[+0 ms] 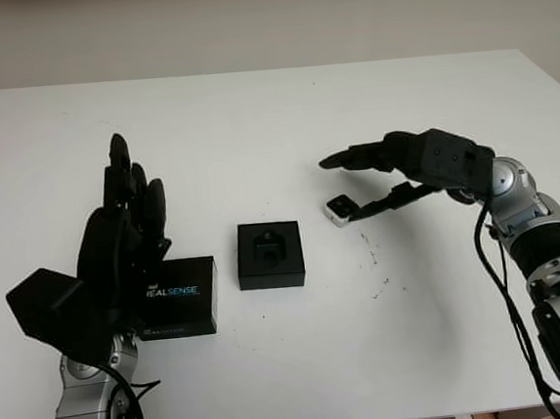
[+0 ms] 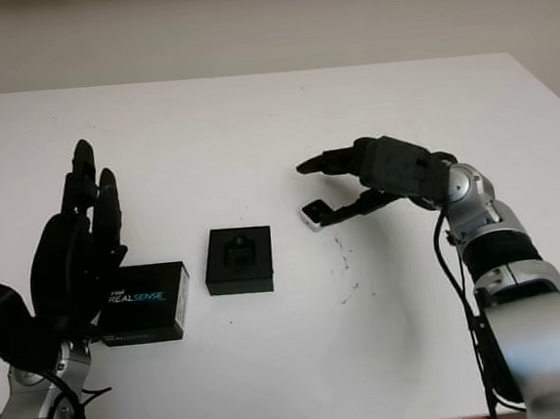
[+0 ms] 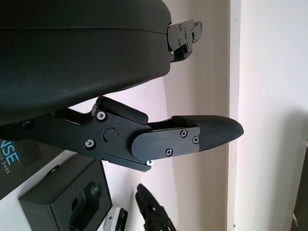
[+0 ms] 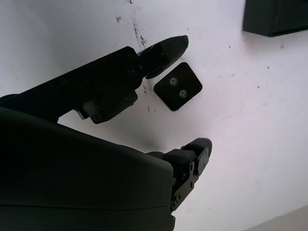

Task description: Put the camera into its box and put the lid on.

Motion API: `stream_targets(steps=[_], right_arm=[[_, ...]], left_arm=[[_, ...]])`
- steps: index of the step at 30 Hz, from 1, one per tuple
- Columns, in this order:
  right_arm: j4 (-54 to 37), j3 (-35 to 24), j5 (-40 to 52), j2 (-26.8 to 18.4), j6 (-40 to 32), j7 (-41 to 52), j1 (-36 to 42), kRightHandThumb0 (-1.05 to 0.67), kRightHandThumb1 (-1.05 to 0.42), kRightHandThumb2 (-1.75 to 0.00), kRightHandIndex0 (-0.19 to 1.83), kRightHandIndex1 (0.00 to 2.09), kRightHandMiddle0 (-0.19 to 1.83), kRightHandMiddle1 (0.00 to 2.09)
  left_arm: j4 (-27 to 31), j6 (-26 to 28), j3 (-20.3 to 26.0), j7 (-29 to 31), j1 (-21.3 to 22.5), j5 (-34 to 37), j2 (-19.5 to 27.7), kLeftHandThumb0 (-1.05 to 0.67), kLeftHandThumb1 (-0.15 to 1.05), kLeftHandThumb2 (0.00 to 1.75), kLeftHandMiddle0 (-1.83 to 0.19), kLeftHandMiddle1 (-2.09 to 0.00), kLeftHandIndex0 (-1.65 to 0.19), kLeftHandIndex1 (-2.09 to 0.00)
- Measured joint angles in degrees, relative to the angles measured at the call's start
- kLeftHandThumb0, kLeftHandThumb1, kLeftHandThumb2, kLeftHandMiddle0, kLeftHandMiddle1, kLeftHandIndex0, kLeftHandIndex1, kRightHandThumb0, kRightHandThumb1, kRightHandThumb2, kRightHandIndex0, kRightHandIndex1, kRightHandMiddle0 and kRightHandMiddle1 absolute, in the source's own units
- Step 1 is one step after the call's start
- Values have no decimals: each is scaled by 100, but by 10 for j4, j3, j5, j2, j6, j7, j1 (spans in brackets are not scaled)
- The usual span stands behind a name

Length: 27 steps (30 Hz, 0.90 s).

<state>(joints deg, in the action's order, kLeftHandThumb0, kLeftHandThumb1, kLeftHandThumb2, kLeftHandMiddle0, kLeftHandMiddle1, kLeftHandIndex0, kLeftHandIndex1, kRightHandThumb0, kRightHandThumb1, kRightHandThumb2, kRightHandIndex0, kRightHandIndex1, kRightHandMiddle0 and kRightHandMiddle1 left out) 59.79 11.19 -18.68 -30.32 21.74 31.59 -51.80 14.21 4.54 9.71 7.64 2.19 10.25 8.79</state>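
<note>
Lid (image 1: pixel 175 297) w/ white "REALSENSE" lettering sits nearest the robot on the white table (image 1: pixel 282 121), low left, partly behind the left hand (image 1: pixel 124 223). That hand is raised over the lid's left end, fingers straight and pointing away from the robot, holding nothing; idle for now.

Box base (image 1: pixel 269 255) comes next, just right of the lid w/ a small gap between them. It's a black square tray w/ a moulded recess in the middle, open on top, nothing in it.

Camera (image 1: pixel 340 209) lies on the table a bit further out and right of the base, apart from it. Small rectangular body, silver edge, dark face; right wrist view shows two round lenses on that face (image 4: pixel 177 86). No writing legible on it.

Right hand (image 1: pixel 361 185) comes in from the right w/ fingers wide apart around the camera: upper fingers (image 1: pixel 349 157) above and beyond it, lower finger (image 1: pixel 382 201) close beside its right end. Can't tell whether that lower tip touches it; no grip closed yet, so the camera is not held.

Handling, as a guess: camera looks rigid, light and smooth-sided, so it could skid on the table or twist out of a loose pinch. Best hold prob. across the two long edges, off the lens face, which looks like the fragile part. Recess looks snug, so orientation will matter on the way in. Lid is stiff card by the look of it; take it by the sides.
</note>
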Motion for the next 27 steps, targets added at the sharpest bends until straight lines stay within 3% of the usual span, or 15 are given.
stream_targets(steps=[11,19,27], right_arm=[[10,41,-54,-18,75,-29,-30,-38,-79,-5,32,19,47,15],[11,44,-77,-18,94,-124,-28,-35,-79,-5,42,23,55,22],[13,68,-122,-18,112,-215,-18,-34,-81,-6,38,22,51,25]], left_arm=[[-6,0,2,-1,0,1,-1,-73,105,52,19,0,19,0],[-6,0,2,0,0,1,-1,-74,105,52,19,0,19,0],[-6,0,2,-1,-2,1,-1,-73,105,53,19,0,19,0]])
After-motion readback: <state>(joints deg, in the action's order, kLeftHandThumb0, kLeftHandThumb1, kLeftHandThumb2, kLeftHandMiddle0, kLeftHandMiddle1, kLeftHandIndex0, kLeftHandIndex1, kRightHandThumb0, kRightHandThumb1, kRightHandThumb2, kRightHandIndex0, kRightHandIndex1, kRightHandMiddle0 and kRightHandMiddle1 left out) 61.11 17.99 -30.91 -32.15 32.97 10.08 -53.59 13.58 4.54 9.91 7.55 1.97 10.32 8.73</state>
